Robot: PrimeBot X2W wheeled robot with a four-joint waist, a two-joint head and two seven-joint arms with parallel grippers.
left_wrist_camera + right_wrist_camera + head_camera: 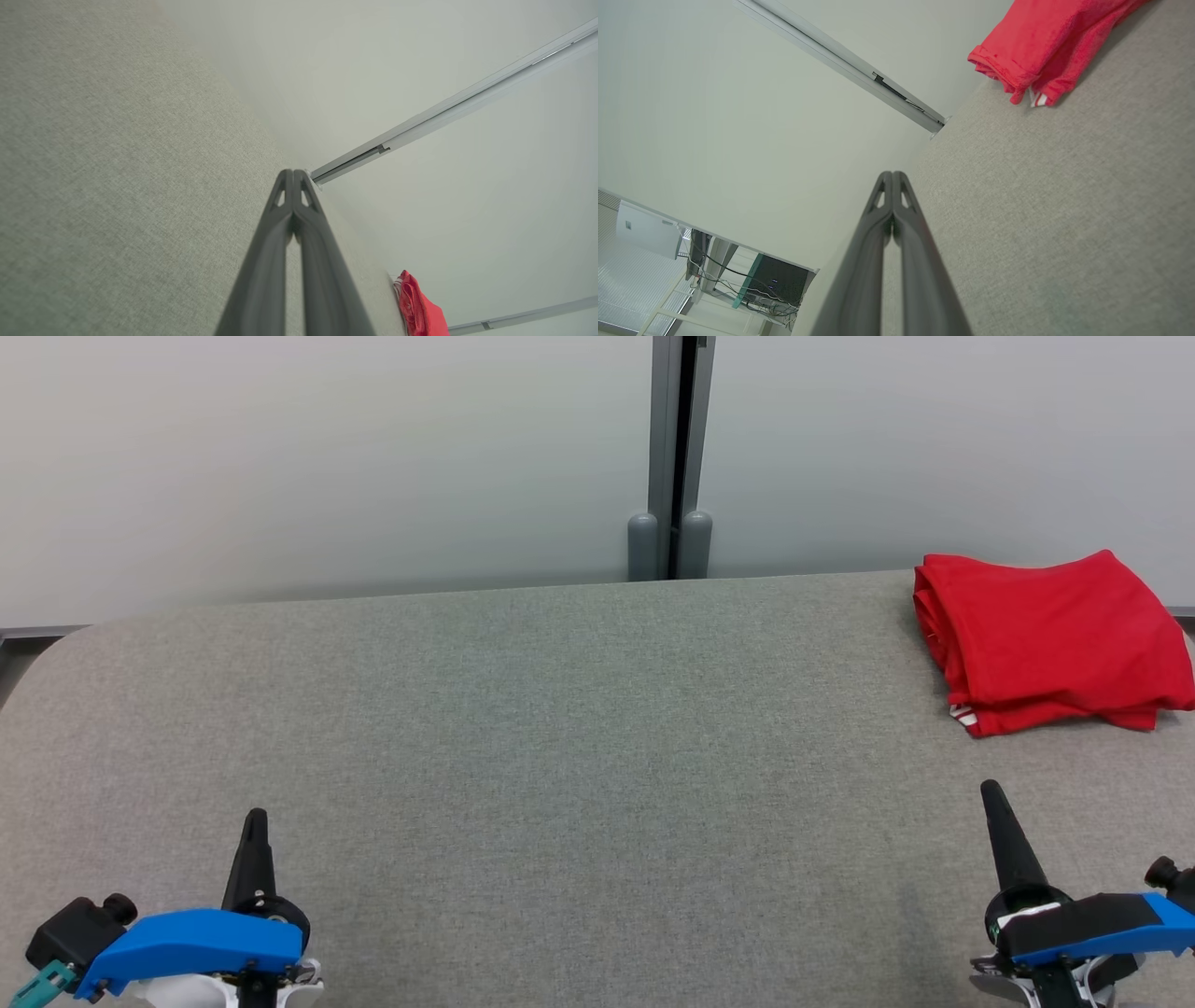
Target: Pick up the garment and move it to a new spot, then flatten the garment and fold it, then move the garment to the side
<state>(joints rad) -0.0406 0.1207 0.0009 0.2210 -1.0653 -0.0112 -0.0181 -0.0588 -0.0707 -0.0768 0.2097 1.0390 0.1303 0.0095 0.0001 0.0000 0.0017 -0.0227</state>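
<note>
Noting folded red garment [1050,639] at far right corner of bench [560,709], well apart from left jaws and right jaws, both pressed together, empty, near front edge. Judging move-aside step likely done; next, parking clear of cloth.

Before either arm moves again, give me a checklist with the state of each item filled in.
1. Garment folded: ok. The red garment lies as a compact folded stack.
2. Garment at the side: ok. It sits at the far right of the gray table, near the back edge.
3. Left gripper free: ok. Its fingers are shut on nothing, far from the garment.
4. Right gripper free: ok. It is shut and empty, and clear of the garment's near edge.
5. Garment wholly on the table: cannot tell. Its right end runs to the edge of the head view.
</note>
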